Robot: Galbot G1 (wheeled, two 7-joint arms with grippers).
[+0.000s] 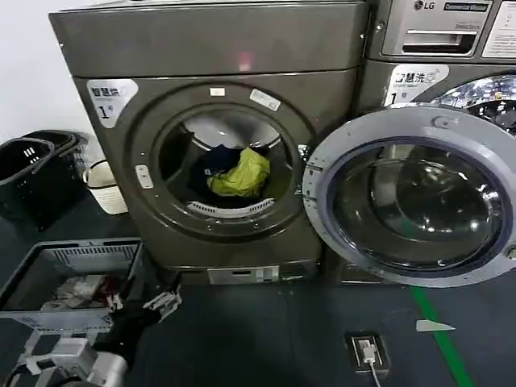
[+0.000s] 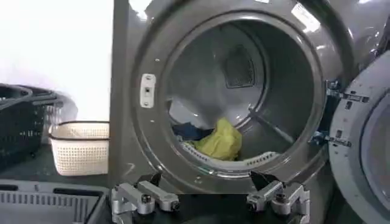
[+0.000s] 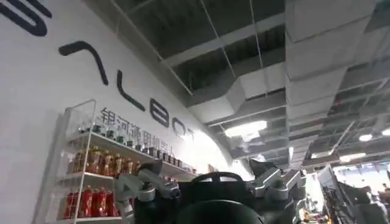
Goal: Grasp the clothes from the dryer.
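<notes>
From right in front I saw the dryer (image 1: 218,145) in dark bronze-grey, a white "1" label (image 1: 109,98) at its upper left corner and a faint red light (image 1: 244,60) glowing on its top panel. Inside the drum, the clothes (image 1: 235,172) showed one bright yellow-green piece against dark navy ones. The open door (image 1: 411,197) wore a pale grey rim around dark glass. Beside the machine stood a cream lattice basket (image 1: 105,187) and black baskets (image 1: 36,165); a grey basket (image 1: 68,282) held white and red laundry. A green stripe (image 1: 439,339) crossed the dark floor (image 1: 266,339). My left gripper (image 1: 149,302) was black and silver.
</notes>
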